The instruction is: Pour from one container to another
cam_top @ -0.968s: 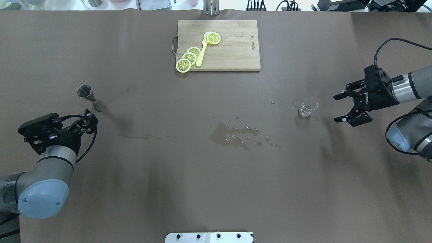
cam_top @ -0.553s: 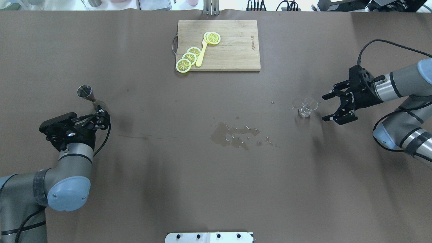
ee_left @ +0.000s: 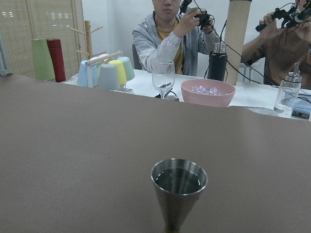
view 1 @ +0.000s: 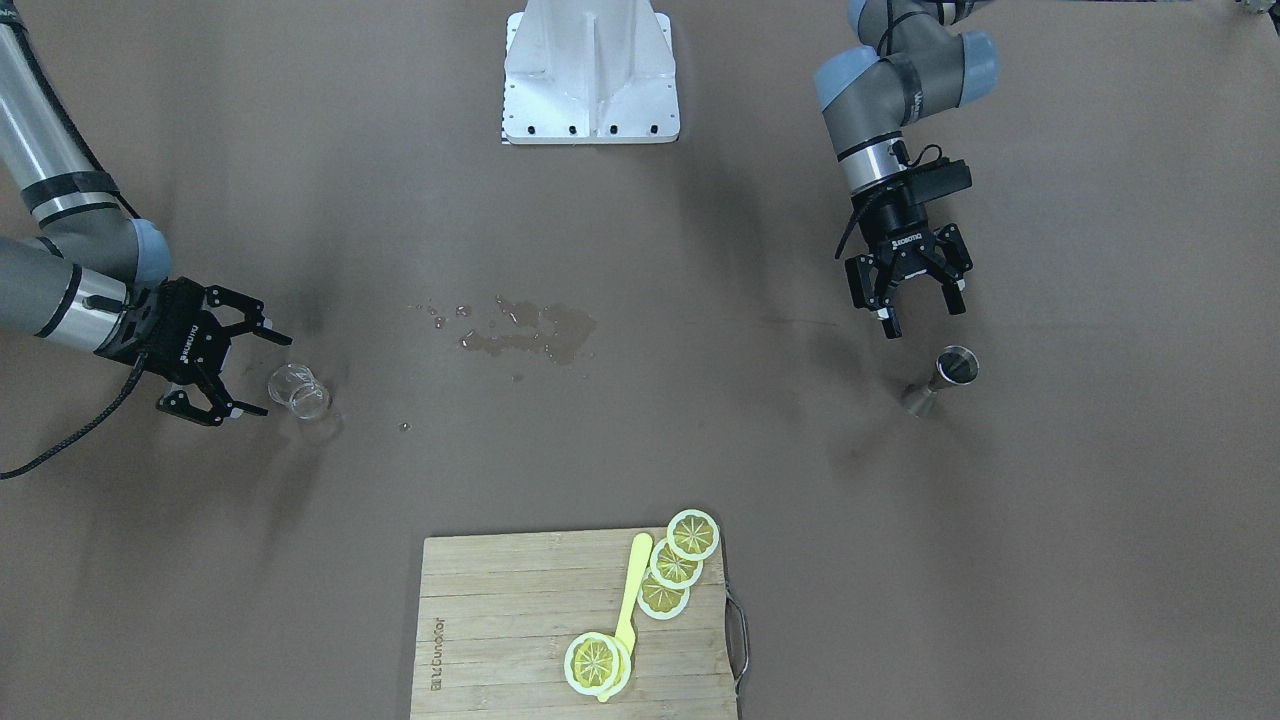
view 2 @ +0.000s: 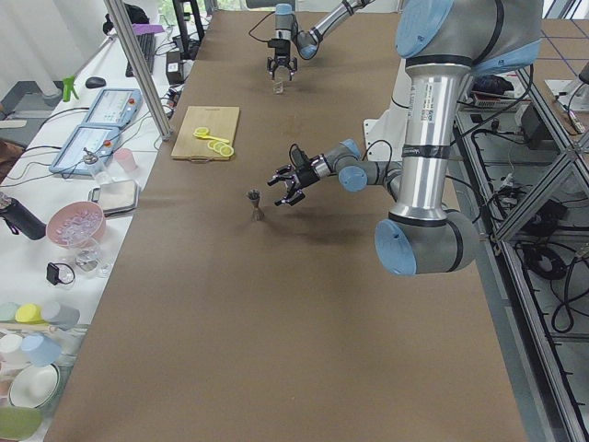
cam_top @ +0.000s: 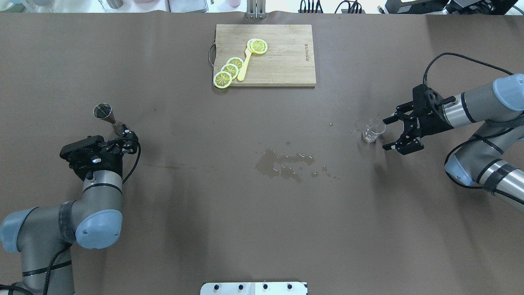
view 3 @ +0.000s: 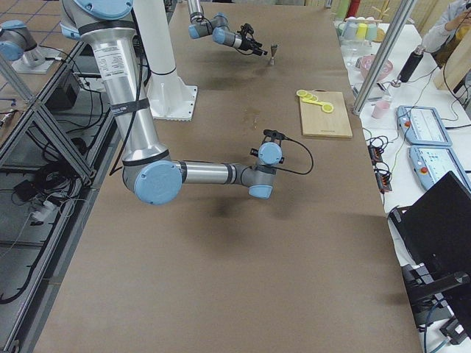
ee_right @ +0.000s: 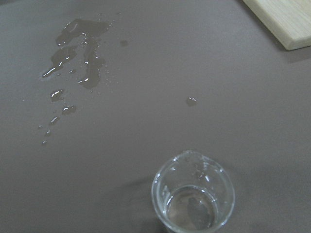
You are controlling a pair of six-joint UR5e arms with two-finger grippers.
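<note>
Jigger (cam_top: 109,119): upright on tabletop (cam_top: 204,225), robot's left side, liquid visible inside from left wrist view. Glass beaker (cam_top: 373,131): upright on robot's right side, a little clear liquid at bottom; puddle (cam_top: 282,164) well apart, toward centre. Change over last second: both arms drawn in. Left hand (view 1: 922,315) now near jigger, just short of it, not touching. Right hand (cam_top: 387,134) now right at beaker, glass just beyond fingertips. Both hands spread wide, gripping nothing. Reads as approach nearly done, no grasp yet, pour not begun. Likely next: close on jigger, lift, carry across to beaker.
</note>
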